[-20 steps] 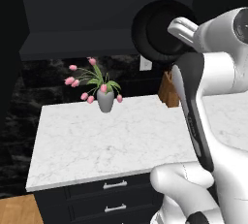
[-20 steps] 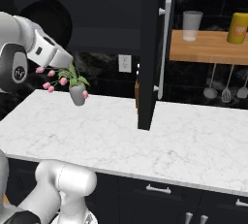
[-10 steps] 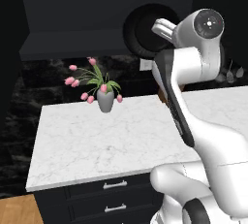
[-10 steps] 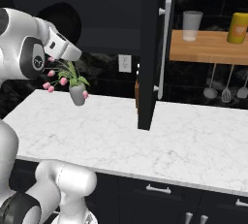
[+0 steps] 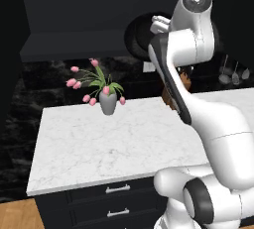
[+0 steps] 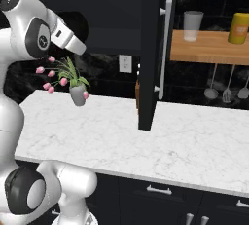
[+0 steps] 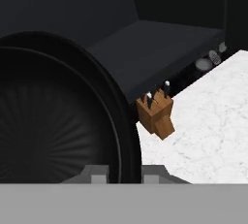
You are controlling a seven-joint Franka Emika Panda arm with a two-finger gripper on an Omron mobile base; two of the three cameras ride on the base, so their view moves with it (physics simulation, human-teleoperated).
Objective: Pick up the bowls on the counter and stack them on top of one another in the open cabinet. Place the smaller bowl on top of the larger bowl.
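Observation:
A wide glossy black bowl hangs high in the air in front of the open cabinet, above the counter. By its width it looks like the larger bowl. My gripper is shut on its rim: in the hand view the bowl covers the left half, with one fingertip on each side of its edge. Beyond it lies the cabinet's dark flat shelf floor, and the white marble counter is below to the right.
A grey vase of pink tulips stands at the back of the counter. A wooden knife block sits under the cabinet. The cabinet's open black door juts over the counter. A wooden shelf holds a glass and a yellow can.
The arm has swung round, its elbow now upright in the left base view. The bowl stays gripped, high before the cabinet, shifted slightly left.

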